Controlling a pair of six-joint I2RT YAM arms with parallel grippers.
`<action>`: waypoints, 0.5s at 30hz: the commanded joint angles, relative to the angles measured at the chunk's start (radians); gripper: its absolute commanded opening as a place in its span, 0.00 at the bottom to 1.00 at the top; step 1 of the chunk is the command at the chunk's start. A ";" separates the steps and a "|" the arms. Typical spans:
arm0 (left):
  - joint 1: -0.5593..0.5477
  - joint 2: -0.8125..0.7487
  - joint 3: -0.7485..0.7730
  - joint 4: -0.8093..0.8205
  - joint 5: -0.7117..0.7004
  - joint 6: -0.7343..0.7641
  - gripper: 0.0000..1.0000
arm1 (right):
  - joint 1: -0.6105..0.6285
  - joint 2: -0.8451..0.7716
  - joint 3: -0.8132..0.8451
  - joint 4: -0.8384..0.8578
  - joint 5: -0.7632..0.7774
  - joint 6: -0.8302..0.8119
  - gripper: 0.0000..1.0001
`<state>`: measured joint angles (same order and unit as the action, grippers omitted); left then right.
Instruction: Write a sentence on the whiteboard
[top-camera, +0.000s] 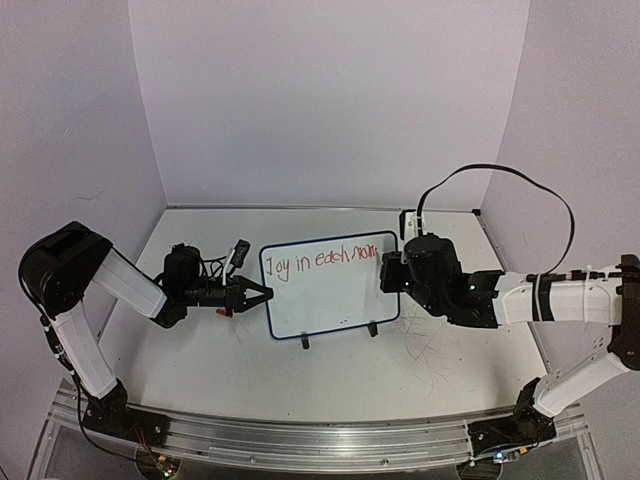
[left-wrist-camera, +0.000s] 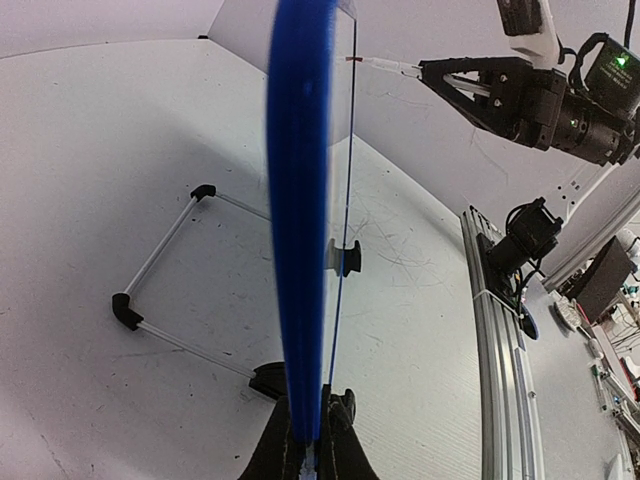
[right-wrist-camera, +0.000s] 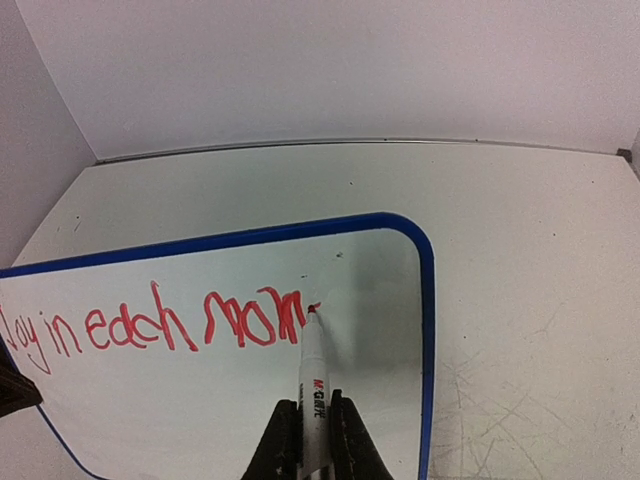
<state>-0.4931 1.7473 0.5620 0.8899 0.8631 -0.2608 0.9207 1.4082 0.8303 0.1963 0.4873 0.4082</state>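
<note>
From above, the small glossy whiteboard (top-camera: 335, 300) with its thin dark blue rim stands mid-table on two black feet. The left gripper (top-camera: 262, 294) is at its left edge and the right gripper (top-camera: 390, 270) is at its upper right corner. The red handwritten sentence (top-camera: 325, 258) runs along the top. The left wrist view shows the board edge-on, with that gripper's fingers (left-wrist-camera: 335, 445) clamped on the rim. The right wrist view shows the right fingers (right-wrist-camera: 345, 440) closed around a white red-tipped marker (right-wrist-camera: 312, 385), whose tip touches the board just after "Joy in each mom". Little bare board is left before the right rim, so the last letters could crowd or run off. Hard pressure at that far corner could also swing the board in its one-sided hold.
</note>
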 joint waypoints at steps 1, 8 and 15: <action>-0.004 -0.009 0.009 -0.069 -0.064 0.046 0.00 | -0.005 0.008 0.020 0.020 0.039 0.019 0.00; -0.004 -0.009 0.010 -0.072 -0.064 0.048 0.00 | -0.005 -0.004 0.015 0.010 0.072 0.032 0.00; -0.004 -0.009 0.010 -0.073 -0.066 0.049 0.00 | -0.007 0.004 0.022 0.020 0.076 0.024 0.00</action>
<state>-0.4931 1.7473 0.5625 0.8890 0.8631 -0.2604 0.9188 1.4082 0.8303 0.1942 0.5351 0.4282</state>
